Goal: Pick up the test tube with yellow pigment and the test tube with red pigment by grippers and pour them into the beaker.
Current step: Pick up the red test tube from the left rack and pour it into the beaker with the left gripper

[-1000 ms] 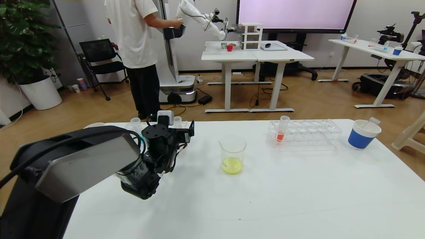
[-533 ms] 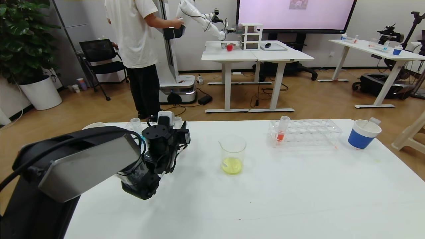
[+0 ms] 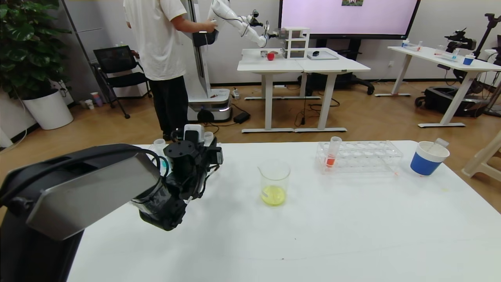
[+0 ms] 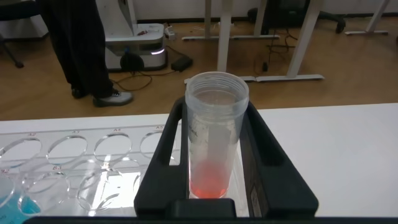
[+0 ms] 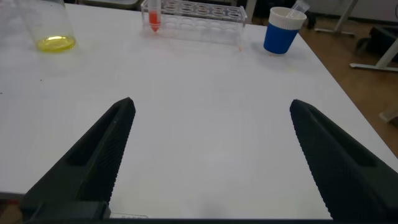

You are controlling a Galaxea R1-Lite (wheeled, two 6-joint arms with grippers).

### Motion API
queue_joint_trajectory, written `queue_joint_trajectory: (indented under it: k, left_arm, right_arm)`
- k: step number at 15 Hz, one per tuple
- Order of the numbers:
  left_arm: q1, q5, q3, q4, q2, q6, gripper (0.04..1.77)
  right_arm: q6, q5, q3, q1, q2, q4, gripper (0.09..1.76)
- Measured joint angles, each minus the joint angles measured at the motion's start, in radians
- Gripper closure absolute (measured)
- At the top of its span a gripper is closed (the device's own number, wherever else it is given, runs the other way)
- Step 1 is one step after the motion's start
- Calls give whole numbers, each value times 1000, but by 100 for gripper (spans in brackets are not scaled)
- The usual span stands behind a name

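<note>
My left gripper [image 3: 213, 153] is at the table's back left, shut on a clear test tube with red liquid [image 4: 214, 143], held upright over a clear rack [image 4: 81, 163]. The gripper also shows in the left wrist view [image 4: 216, 113]. The beaker [image 3: 274, 183] stands at mid-table with yellow liquid in its bottom; it also shows in the right wrist view [image 5: 51, 28]. A second red tube [image 3: 332, 152] stands in the right-hand rack [image 3: 368, 156]. The yellow test tube is out of view. My right gripper [image 5: 212, 106] is open and empty over bare table near the front.
A blue-and-white paper cup [image 3: 428, 158] with a tube in it stands at the back right. A tube with blue liquid [image 4: 11, 200] sits in the left rack. A person and other tables are far behind.
My left gripper has risen slightly with the red tube in it. The beaker, the right rack and the cup have not moved.
</note>
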Motion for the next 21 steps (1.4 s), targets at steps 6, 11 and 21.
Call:
queue_joint_trajectory:
  k: [6, 11, 21]
  left_arm:
    - [10, -66, -37, 193, -170, 1, 131]
    - [5, -209, -44, 189, -229, 11, 131]
    - [-45, -774, -66, 160, -204, 458, 131]
  right_arm:
    - [0, 0, 0, 0, 0, 0, 11]
    - [0, 0, 0, 0, 0, 0, 11]
    - [0, 0, 0, 0, 0, 0, 11]
